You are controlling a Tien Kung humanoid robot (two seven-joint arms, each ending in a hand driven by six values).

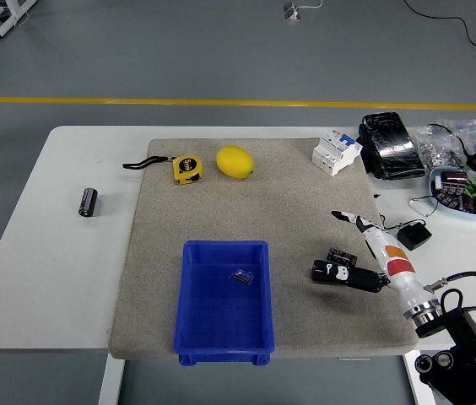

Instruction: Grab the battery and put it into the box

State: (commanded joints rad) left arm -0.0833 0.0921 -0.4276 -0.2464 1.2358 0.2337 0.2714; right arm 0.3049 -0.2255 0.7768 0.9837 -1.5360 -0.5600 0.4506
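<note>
In the head view, the robot's white-and-black right hand [358, 253], fingers spread and empty, hovers far to the right of the small black cylindrical battery [342, 256], so grasping is still to come, then carrying it rightward to the blue plastic box [192, 291].

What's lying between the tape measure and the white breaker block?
In the head view, a lemon lies between the tape measure and the breaker block.

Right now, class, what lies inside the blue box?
Inside the blue box lies one small dark object, too small to identify. Nothing covers the box floor, so no part is hidden.
</note>
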